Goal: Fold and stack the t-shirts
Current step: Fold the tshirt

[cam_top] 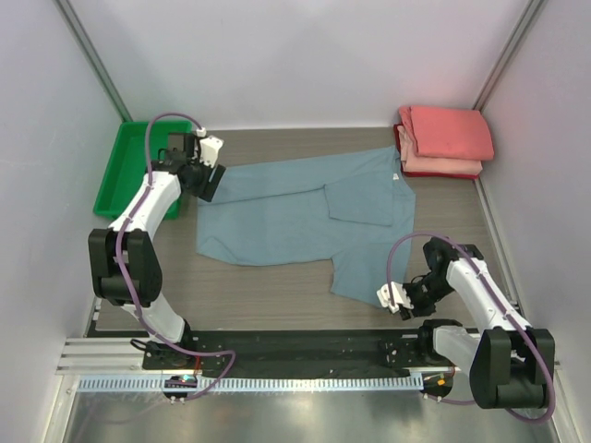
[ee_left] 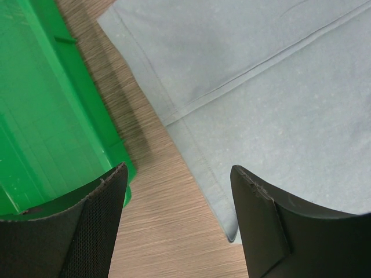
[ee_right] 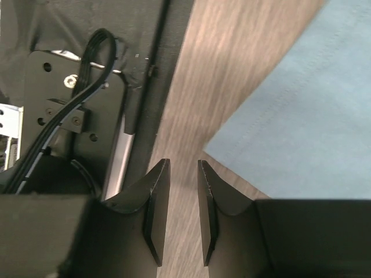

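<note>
Black mounting rail (cam_top: pixel 305 346) is running along the near edge of a wood-grain table (cam_top: pixel 277 295), carrying both arm bases. Plain white walls (cam_top: pixel 305 55) are closing the table in on three sides.

A dusty blue-grey t-shirt (cam_top: pixel 295 212) is lying spread and partly folded across the middle of the table. Its collar end is reaching toward the far right corner, where a stack of coral-red folded t-shirts (cam_top: pixel 445 138) is sitting. A green tray (cam_top: pixel 120 175) is occupying the far left corner.

The left gripper (cam_top: pixel 214 185) is hanging over the shirt's left edge, just beside the tray. Its jaws are standing wide apart and are holding nothing.

The right gripper (cam_top: pixel 404 305) is hanging just off the shirt's near right corner. Its jaws are leaving only a narrow gap and are gripping nothing.

The left wrist view is showing what the overhead view is not: between the spread fingers (ee_left: pixel 98 226) a stitched hem is running along the cloth (ee_left: pixel 278 87). A strip of bare wood is separating this cloth from the tray wall (ee_left: pixel 46 116).

The right wrist view is showing wood through the gap of the gripper (ee_right: pixel 182 163). The shirt corner (ee_right: pixel 307 127) is lying just to its right, apart from the fingers. A black base plate (ee_right: pixel 69 87) with a looped cable (ee_right: pixel 87 63) is lying to the left.
</note>
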You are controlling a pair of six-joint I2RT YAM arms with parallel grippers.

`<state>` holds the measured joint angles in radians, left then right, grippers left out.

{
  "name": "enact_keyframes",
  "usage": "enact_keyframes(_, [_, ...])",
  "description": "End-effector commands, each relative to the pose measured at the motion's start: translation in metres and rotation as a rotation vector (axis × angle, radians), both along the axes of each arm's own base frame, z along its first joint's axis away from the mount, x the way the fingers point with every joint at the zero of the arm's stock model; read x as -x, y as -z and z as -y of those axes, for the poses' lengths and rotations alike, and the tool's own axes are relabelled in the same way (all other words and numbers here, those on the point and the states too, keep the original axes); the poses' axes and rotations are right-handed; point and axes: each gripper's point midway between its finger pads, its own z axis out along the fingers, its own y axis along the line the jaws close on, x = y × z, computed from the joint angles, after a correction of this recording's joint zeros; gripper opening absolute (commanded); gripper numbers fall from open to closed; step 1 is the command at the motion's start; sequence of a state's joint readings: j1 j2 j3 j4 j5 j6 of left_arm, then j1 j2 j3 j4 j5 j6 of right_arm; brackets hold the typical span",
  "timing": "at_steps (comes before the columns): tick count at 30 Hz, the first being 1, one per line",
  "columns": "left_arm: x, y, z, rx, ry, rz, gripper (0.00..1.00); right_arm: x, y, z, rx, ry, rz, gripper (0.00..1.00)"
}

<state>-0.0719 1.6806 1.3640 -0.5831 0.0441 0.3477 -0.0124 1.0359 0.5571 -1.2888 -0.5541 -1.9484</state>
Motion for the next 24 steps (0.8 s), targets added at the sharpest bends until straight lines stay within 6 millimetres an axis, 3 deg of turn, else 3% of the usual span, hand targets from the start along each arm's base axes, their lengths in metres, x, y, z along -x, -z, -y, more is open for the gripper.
enact_keyframes(1, [-0.010,-0.016,-0.003,-0.024,-0.003,0.057,0.73,0.002,0.002,-0.005,-0.053,-0.267,0.111,0.32])
enact_keyframes(7, [-0.005,-0.011,-0.006,-0.037,-0.003,0.044,0.74,-0.010,0.011,-0.006,-0.048,-0.266,0.149,0.36])
enact_keyframes(17, [-0.005,-0.008,-0.004,-0.023,-0.007,0.038,0.74,-0.049,0.020,-0.013,-0.014,-0.200,0.228,0.37])
enact_keyframes(21, [-0.005,-0.007,-0.004,-0.024,-0.006,0.037,0.74,-0.048,0.021,-0.016,-0.002,-0.234,0.221,0.37])
enact_keyframes(24, [-0.004,-0.006,-0.005,-0.033,-0.003,0.031,0.74,-0.035,0.021,-0.014,0.013,-0.276,0.184,0.37])
